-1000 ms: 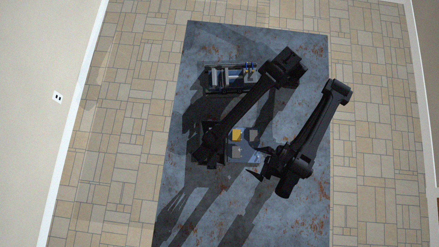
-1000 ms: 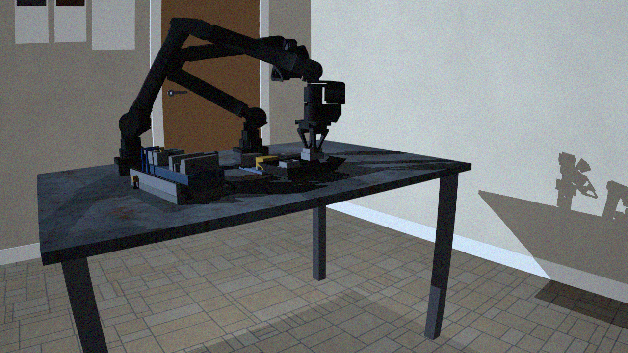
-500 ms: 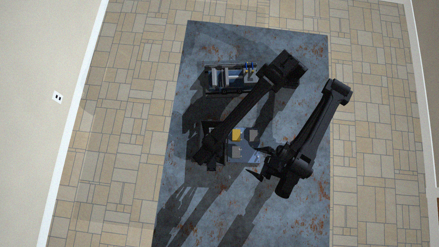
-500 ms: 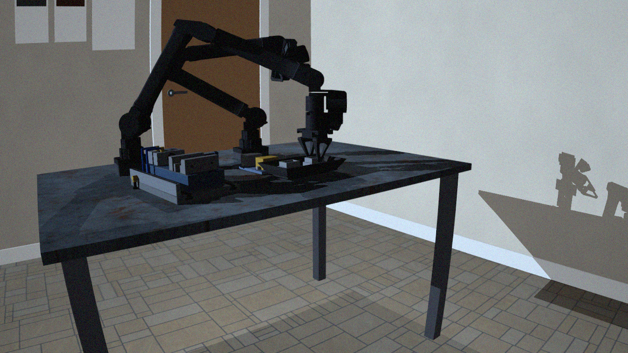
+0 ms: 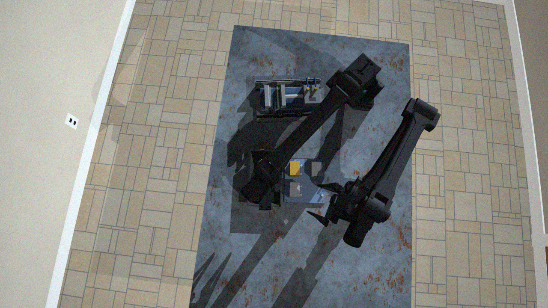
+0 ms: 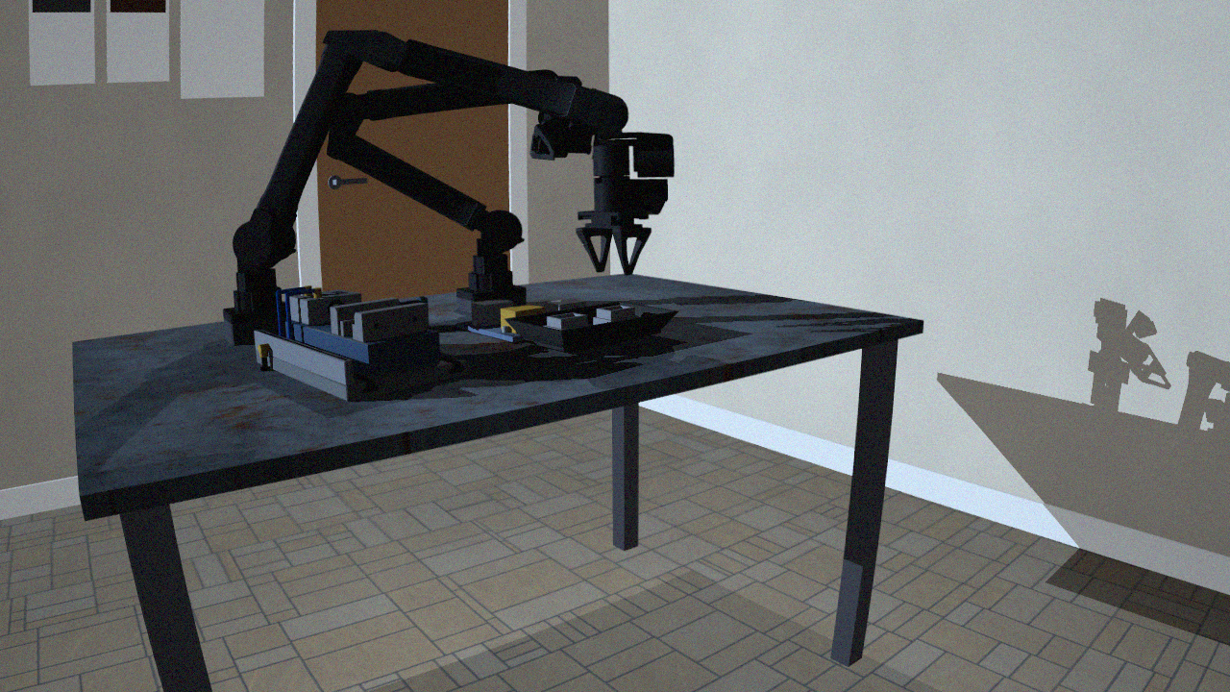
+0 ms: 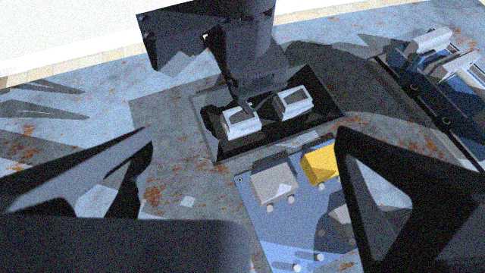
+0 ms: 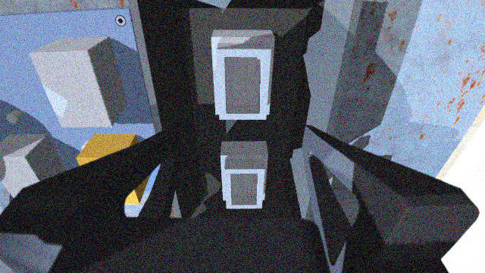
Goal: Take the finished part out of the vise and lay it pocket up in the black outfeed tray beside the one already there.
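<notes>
Vise (image 5: 283,95) (image 6: 391,320) (image 7: 462,62) with grey metal jaws on a blue bed stands nearest in the exterior view. Beyond it, the black sloping-walled outfeed tray (image 5: 282,191) (image 6: 593,337) (image 7: 202,130) (image 8: 174,57) holds two light grey rectangular blocks with pockets (image 6: 615,312) (image 7: 242,127) (image 8: 242,85), the task's finished part among them. Both lie flat, pockets up, side by side with a gap between. Above them hangs the black right gripper (image 6: 614,271) (image 7: 242,94) (image 8: 242,136), fingers parted, pinching nothing; its forearm blocks some of the top view. Just beside the tray, a flat blue plate (image 5: 306,191) (image 6: 492,333) (image 7: 280,224) (image 8: 76,28) bears a yellow block (image 5: 295,167) (image 6: 518,311) (image 7: 320,164) (image 8: 107,144), two plain grey blocks (image 5: 294,189) (image 7: 273,182) (image 8: 68,83) and short pale pegs. Across the plate from the tray, the black left gripper (image 5: 311,197) (image 6: 541,141) (image 7: 242,136) is spread wide, holding nothing. Farthest back are a brown door (image 6: 412,240) and pale wall sheets (image 6: 221,51), any print on them too indistinct to read.
</notes>
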Controlling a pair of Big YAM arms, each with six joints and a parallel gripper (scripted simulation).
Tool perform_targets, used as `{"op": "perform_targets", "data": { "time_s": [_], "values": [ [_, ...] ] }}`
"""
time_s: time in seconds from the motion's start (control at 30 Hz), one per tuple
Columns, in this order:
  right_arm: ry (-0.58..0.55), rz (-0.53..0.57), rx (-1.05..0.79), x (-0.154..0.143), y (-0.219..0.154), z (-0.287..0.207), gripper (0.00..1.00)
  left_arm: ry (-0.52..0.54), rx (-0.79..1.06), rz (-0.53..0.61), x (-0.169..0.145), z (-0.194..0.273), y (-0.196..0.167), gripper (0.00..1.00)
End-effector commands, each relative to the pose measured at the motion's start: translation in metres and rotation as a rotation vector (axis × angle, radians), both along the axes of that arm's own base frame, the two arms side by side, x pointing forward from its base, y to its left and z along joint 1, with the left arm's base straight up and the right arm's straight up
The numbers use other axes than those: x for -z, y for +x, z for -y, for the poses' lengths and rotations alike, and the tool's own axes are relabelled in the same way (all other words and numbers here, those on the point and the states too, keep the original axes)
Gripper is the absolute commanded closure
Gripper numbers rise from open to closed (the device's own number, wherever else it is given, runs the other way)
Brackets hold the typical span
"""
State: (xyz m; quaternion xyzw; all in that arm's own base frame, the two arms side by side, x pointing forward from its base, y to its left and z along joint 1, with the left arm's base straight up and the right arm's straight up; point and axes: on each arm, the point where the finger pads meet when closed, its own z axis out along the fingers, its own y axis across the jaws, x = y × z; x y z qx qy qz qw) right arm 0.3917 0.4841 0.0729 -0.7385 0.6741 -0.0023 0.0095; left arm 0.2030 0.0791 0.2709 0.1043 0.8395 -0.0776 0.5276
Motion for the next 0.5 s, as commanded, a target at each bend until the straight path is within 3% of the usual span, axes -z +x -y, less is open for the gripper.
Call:
{"op": "perform_targets", "data": {
  "time_s": [0.0,0.47],
  "values": [
    [0.057,0.019,-0.003,-0.022,0.016,-0.006,0.32,0.052,-0.004,0.027,-0.028,-0.009,0.002,0.00],
    [0.458,-0.008,0.005,-0.016,0.013,0.004,0.32,0.051,-0.005,0.027,-0.028,-0.009,0.002,0.00]
  ]
}}
